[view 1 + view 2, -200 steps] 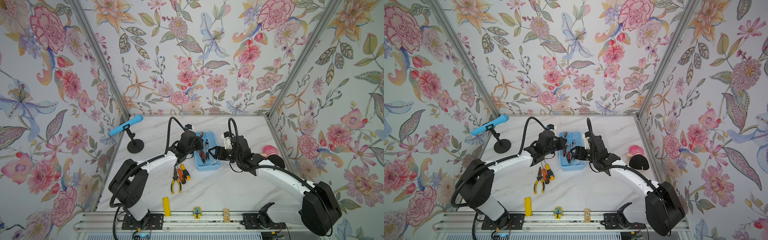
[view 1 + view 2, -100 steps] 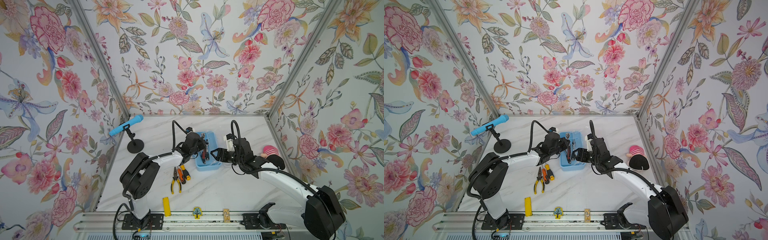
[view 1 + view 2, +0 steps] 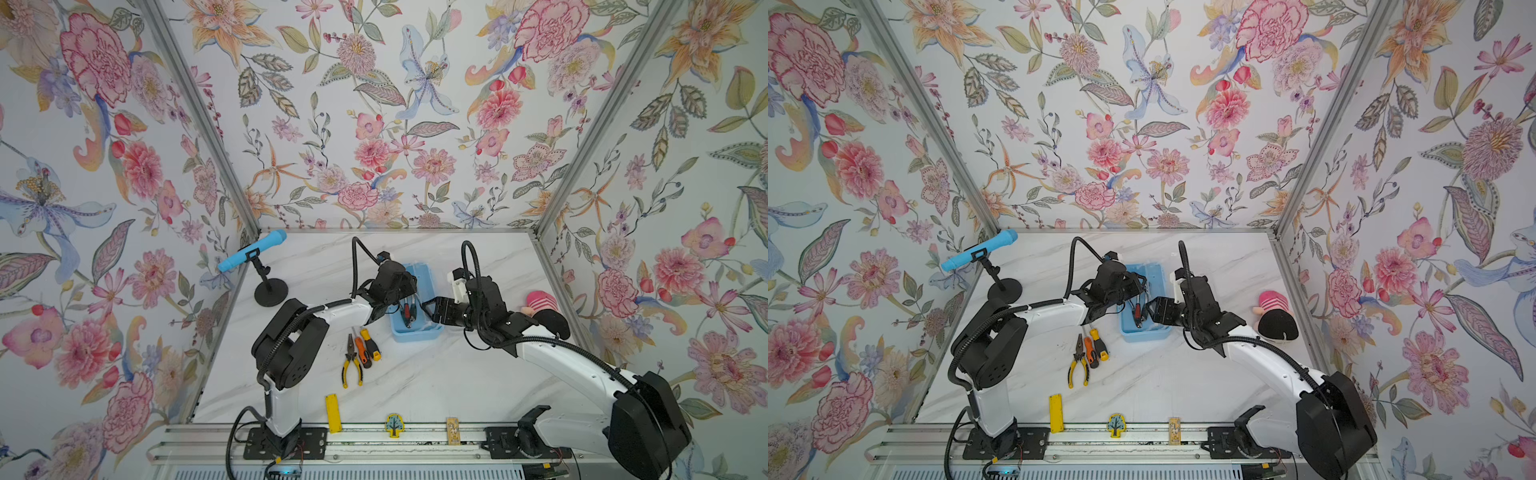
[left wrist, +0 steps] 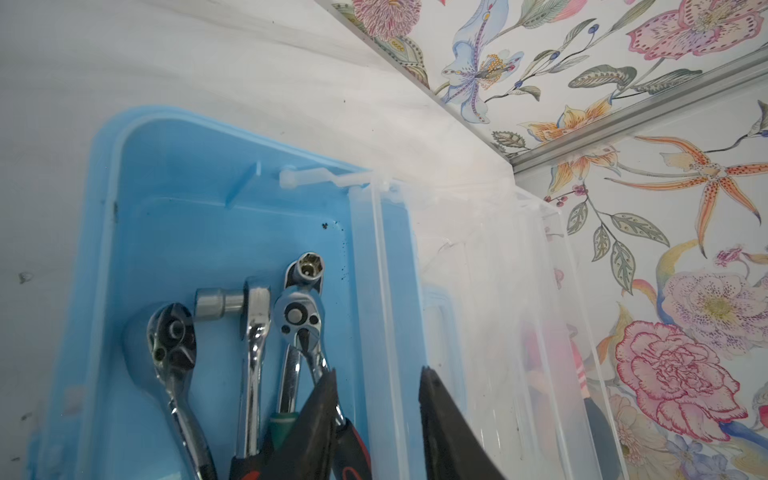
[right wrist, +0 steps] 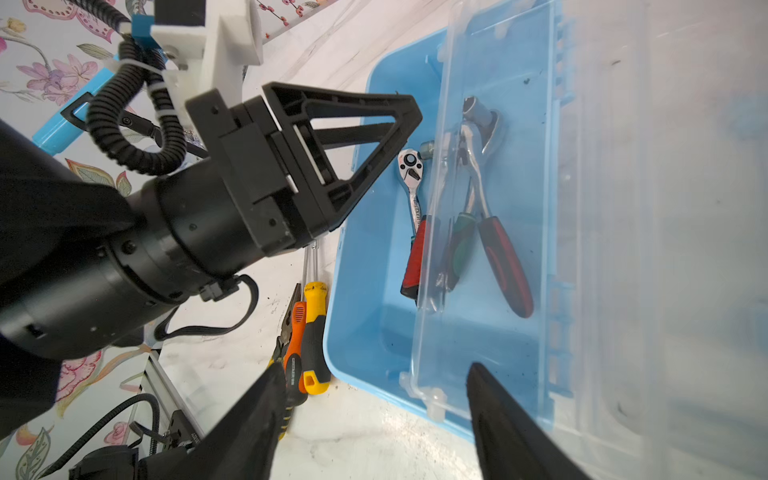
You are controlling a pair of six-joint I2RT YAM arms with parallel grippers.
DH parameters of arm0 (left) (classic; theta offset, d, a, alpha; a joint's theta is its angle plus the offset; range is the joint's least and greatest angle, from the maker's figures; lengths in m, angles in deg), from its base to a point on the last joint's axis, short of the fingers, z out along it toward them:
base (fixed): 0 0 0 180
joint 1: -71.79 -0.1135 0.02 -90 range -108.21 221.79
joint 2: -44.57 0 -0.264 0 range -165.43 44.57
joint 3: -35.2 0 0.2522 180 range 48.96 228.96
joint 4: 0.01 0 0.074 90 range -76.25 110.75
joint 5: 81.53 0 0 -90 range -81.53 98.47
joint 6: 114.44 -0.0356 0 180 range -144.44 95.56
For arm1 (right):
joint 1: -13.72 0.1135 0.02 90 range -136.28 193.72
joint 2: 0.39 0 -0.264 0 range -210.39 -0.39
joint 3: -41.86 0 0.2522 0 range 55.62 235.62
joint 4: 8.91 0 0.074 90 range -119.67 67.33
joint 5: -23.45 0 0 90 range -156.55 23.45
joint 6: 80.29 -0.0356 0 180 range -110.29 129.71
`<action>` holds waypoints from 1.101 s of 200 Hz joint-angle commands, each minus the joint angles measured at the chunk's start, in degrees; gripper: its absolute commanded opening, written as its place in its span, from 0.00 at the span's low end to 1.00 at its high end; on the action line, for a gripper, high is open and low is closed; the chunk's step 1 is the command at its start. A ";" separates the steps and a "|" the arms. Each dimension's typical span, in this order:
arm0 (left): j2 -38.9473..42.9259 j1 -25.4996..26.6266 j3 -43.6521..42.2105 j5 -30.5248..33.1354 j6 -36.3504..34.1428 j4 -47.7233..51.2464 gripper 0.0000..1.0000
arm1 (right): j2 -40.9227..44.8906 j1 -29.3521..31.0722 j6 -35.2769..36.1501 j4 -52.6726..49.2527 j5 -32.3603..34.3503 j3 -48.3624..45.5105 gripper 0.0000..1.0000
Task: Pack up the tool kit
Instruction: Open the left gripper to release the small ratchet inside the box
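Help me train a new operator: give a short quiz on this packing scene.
1. True or false: the pliers lie outside the box.
2. How many ratchets are in the box?
3. The lid is: A shut, B open, C removed.
Key: 1 true; 2 four; 3 B.
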 commanded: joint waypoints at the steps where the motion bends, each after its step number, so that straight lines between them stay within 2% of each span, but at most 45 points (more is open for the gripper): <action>1: 0.59 0.13 1.89 1.89 -2.78 1.99 0.38 | 0.74 -0.34 0.76 -0.89 1.28 0.22 0.70; 37: 2.19 0.09 2.04 2.51 -5.23 2.39 0.38 | 1.29 -0.41 0.98 -1.16 1.17 0.92 0.70; 80: 7.77 0.22 0.70 4.42 -11.15 3.33 0.41 | 0.85 -0.15 1.98 -2.29 0.88 3.14 0.69; 135: 16.38 1.49 -2.89 13.78 -20.83 10.32 0.44 | -0.08 1.38 3.28 -2.83 2.16 4.62 0.69; 168: 22.41 1.49 -8.19 17.40 -21.92 13.32 0.46 | 0.00 3.68 5.02 -4.42 5.22 5.18 0.69; 220: 29.54 1.50 -16.65 19.02 -19.72 17.74 0.45 | -0.11 7.99 5.39 -2.97 6.97 3.49 0.69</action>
